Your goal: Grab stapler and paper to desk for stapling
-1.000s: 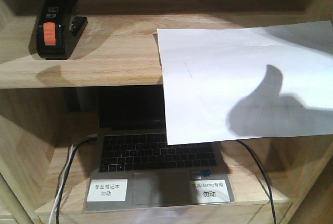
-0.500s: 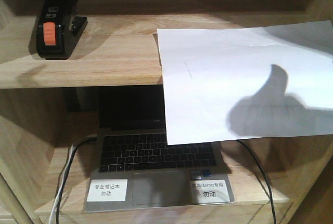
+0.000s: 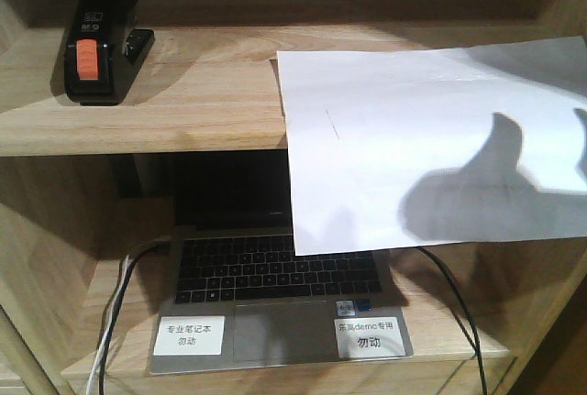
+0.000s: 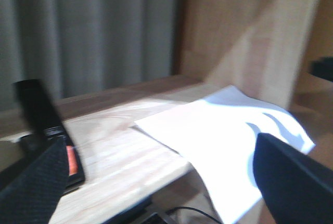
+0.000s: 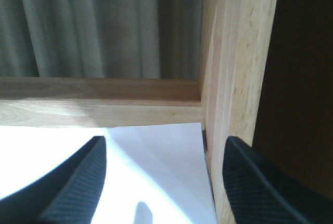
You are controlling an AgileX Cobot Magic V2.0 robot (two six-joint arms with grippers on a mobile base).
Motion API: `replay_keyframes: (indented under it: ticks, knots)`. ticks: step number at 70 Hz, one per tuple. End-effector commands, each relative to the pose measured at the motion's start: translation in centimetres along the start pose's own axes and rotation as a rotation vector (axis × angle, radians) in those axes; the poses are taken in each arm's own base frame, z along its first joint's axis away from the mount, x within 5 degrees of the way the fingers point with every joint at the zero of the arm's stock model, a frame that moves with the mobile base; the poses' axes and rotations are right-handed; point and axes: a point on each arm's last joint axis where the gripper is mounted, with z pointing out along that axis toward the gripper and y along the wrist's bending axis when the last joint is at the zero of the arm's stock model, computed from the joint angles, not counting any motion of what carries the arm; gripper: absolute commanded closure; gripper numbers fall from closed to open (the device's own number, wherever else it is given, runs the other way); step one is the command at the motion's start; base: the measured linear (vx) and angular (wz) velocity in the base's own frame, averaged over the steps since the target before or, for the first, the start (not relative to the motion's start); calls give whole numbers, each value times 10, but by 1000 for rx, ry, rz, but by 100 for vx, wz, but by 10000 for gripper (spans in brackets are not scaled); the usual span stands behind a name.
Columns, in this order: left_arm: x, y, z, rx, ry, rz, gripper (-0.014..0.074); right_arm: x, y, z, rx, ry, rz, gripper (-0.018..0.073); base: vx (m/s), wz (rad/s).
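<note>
Black left gripper [image 4: 158, 143] wide, empty; right gripper [image 5: 165, 141] wide, over paper [image 5: 156, 174]

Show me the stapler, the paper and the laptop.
stapler [image 3: 99, 33], front view, on its black top arm.
paper [image 3: 413, 129], front view, on the plain white middle.
laptop [image 3: 275, 271], front view, on its keyboard.

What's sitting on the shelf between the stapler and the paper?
Nothing: only bare shelf separates the stapler from the paper, clearest in the front view.
</note>
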Motion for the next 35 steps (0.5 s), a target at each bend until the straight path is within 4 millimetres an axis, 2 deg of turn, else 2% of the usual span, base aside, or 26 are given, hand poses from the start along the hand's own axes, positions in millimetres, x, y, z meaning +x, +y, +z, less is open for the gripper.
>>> replay_keyframes:
  ticks: [1,10,17,35]
  knots:
    - [-12,-2,0,16,-78,8,-67,-14,-1,-3,15,-90,-6,108,0,0]
    - [-11,-2,5,18,-60,14,-65,-14,-1,-3,15,-90,-6,108,0,0]
    - [-11,-1,20,12,-31,17,-64,-14,-1,-3,14,-91,-5,108,0,0]
    - [-31,7,78,-87,78,22,-64,-14,-1,-3,14,-91,-5,108,0,0]
